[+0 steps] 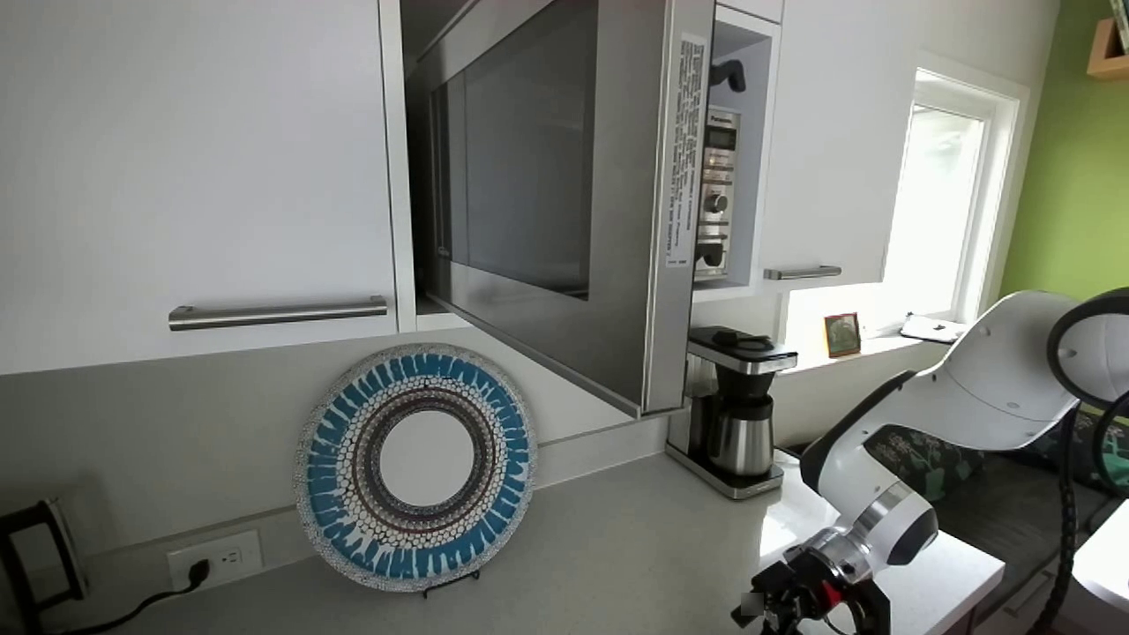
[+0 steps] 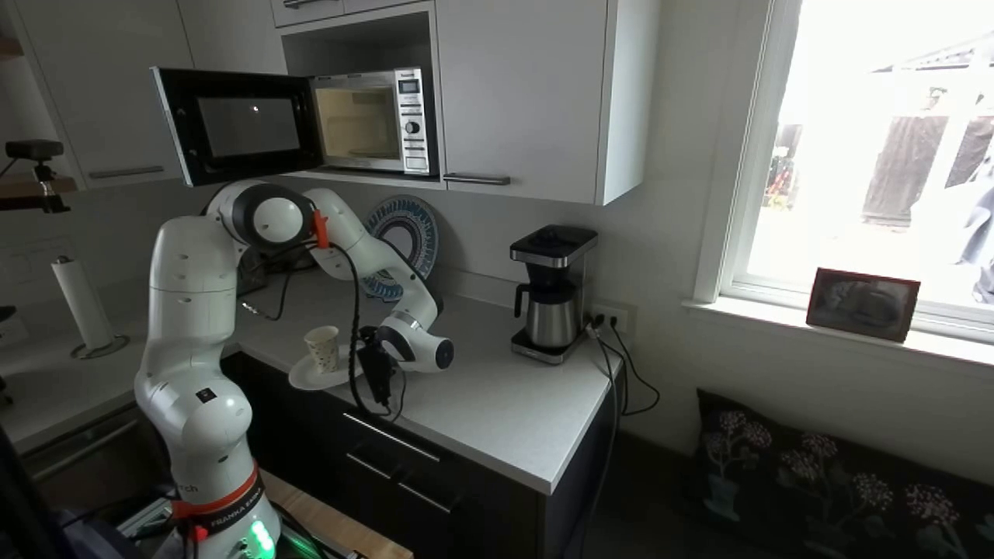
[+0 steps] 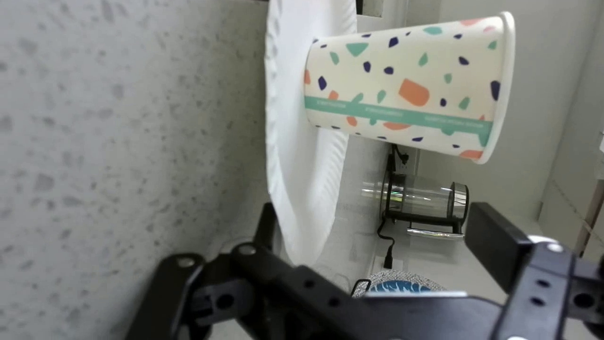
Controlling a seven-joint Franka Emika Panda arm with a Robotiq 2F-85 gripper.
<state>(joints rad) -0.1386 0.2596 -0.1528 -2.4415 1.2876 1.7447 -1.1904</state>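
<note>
My gripper [image 3: 377, 231] is open in the wrist view, with nothing clamped between its fingers. The near end of a white paper plate [image 3: 295, 156] reaches into the gap between the fingers, close to the lower finger; I cannot tell whether they touch. A speckled paper cup [image 3: 401, 89] stands upright on the plate, and the wrist view shows it sideways. In an exterior view the plate [image 2: 307, 379] lies at the counter's front edge with the cup [image 2: 322, 349] on it, and the gripper [image 2: 377, 376] is beside it. In an exterior view the gripper [image 1: 816, 610] is partly cut off.
A microwave [image 2: 415, 124] sits in the upper cabinet, its door [image 2: 248, 128] swung wide open above the arm. A coffee maker [image 2: 553, 314] and a blue patterned round plate [image 1: 503, 467] on a stand are along the wall. A glass kettle [image 3: 420, 196] and paper towel roll [image 2: 81, 303] also show.
</note>
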